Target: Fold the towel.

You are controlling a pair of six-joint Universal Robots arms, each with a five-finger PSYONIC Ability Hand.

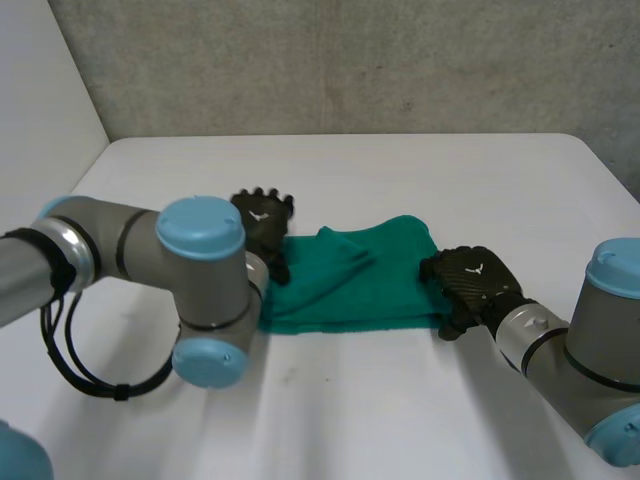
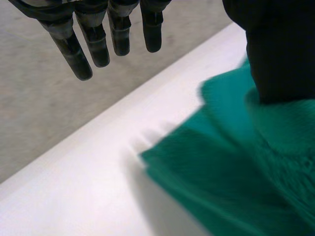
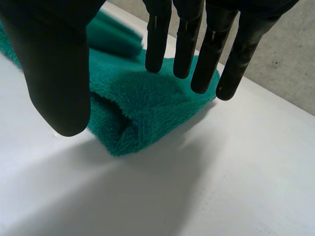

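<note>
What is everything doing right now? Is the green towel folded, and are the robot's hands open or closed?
Towel: folded over in layers, a little rumpled on top, lying flat on the table.
Left hand: open, fingers straight, at the towel's left end.
Right hand: open, fingers straight, over the towel's right end.

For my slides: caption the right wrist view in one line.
Right hand, fingers straight, at the folded end of a green towel on a white table.
</note>
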